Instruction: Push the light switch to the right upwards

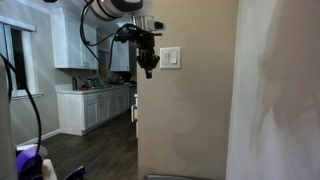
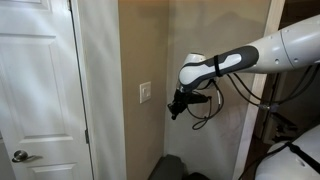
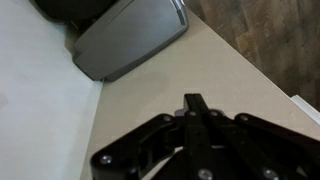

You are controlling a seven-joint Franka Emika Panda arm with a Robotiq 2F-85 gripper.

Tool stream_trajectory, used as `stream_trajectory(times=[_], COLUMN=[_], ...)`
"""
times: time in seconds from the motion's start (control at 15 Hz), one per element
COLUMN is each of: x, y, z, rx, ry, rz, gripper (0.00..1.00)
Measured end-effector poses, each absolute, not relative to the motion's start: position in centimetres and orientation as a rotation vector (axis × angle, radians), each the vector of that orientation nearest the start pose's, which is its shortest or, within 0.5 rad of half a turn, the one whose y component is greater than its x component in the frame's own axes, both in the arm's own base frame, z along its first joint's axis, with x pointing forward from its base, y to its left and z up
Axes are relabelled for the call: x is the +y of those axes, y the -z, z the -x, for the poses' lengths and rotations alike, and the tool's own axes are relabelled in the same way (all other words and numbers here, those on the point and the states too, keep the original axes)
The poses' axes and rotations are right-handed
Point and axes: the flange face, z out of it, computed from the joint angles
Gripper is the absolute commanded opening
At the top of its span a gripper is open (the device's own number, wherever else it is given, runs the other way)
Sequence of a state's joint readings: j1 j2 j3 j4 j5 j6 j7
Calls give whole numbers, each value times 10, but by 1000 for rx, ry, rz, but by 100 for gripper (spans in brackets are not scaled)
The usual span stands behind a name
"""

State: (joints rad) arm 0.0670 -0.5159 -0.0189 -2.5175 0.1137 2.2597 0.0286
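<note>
Gripper (image 1: 150, 70), pressed together, was noted beside switch (image 1: 171, 58); switch could be missed and wall (image 1: 190, 115) scraped if approached off-centre.

In an exterior view, the beige wall (image 1: 185, 120) fills the mid frame, w/ the light switch (image 1: 172, 57) mounted high up near its left edge. The black gripper (image 1: 150, 72) hangs just left of the switch, pointing down, tips apparently drawn together; contact w/ the plate can't be told. The arm (image 1: 118, 10) comes in from the top. Bkgd: kitchen w/ white cabinets (image 1: 95, 108), dark floor (image 1: 95, 150) and a window (image 1: 15, 60) far left. A purple item (image 1: 30, 160) sits bottom left.
</note>
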Motion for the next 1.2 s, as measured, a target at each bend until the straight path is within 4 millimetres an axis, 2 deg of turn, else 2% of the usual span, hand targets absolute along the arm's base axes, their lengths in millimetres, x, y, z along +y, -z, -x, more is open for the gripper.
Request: stream_trajectory(times=[0.67,0.93,1.2], x=[36,38,46], y=[-510,-532,-550], z=[-429,-449,-478], rx=[55,78,74], ry=[734,876,942], rz=[2960,2961,2984], gripper=[0,0,0])
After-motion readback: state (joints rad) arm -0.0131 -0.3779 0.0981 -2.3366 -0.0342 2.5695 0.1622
